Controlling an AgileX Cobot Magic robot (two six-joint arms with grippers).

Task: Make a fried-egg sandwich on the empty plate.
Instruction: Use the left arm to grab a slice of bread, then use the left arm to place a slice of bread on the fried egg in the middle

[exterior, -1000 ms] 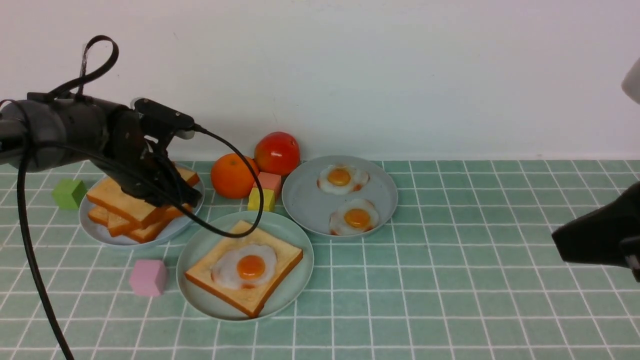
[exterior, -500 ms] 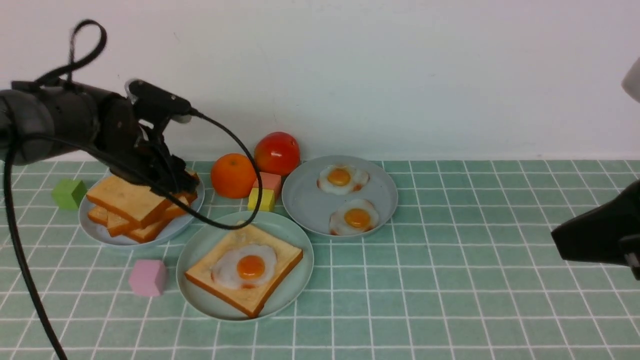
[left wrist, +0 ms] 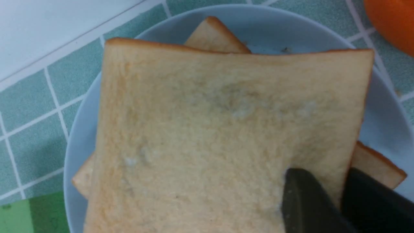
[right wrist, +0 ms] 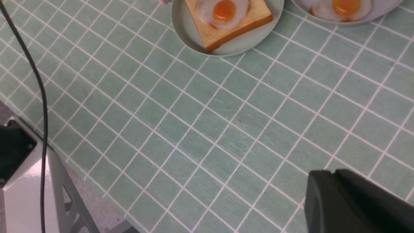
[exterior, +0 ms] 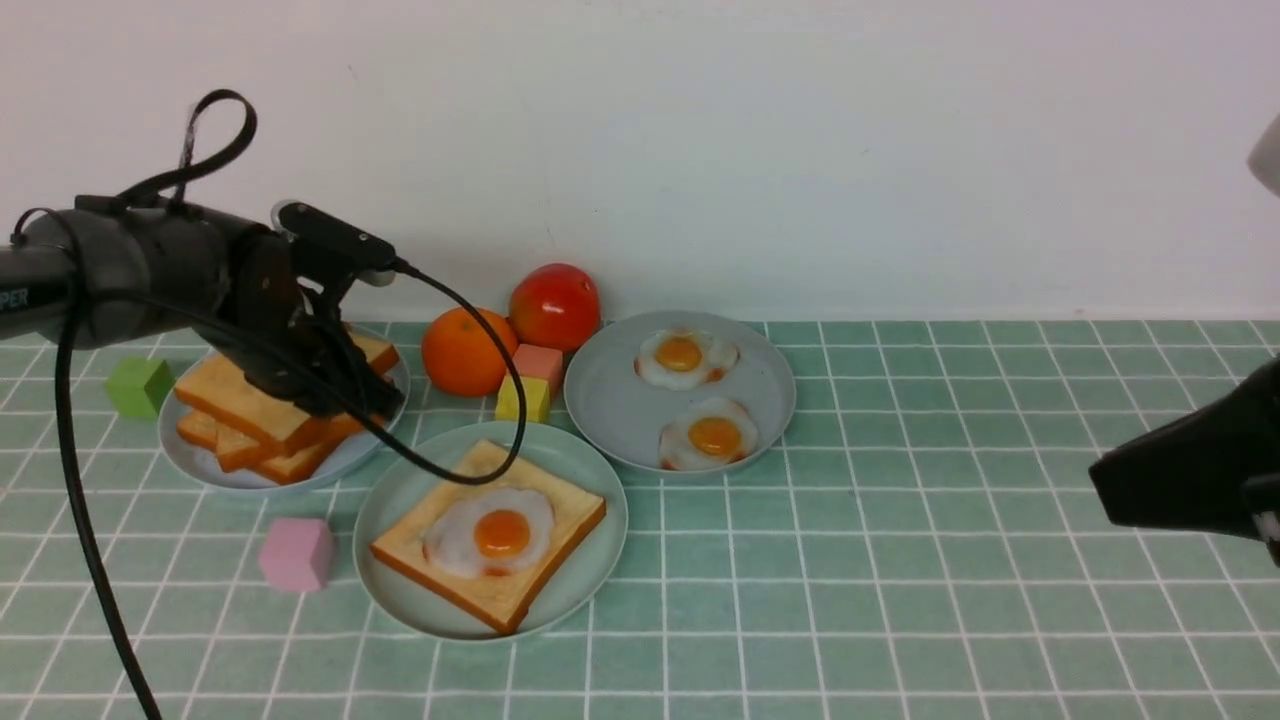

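The pale mint plate [exterior: 395, 500] in front centre holds one toast slice [exterior: 565, 512] with a fried egg [exterior: 490, 533] on top; both also show in the right wrist view, toast [right wrist: 245, 19] and egg [right wrist: 223, 9]. More toast is stacked on the grey-blue plate [exterior: 200, 462] at the left. My left gripper [exterior: 345, 400] is shut on the right edge of the top slice [exterior: 235, 395]. In the left wrist view one finger lies on the slice [left wrist: 210, 129] and the other against its crust, my gripper [left wrist: 326, 181] pinching it. My right gripper [exterior: 1100, 480], [right wrist: 323, 174] hangs shut and empty at the far right.
A second grey-blue plate [exterior: 610, 400] holds two fried eggs. Behind the plates sit an orange [exterior: 463, 350], a tomato [exterior: 554, 305], a salmon cube [exterior: 540, 362] and a yellow cube [exterior: 522, 398]. A green cube [exterior: 138, 386] and a pink cube [exterior: 296, 553] lie left.
My left gripper rose and opened half a second ago, then dropped back onto the toast stack and shut on the top slice's edge. The right arm barely moved.
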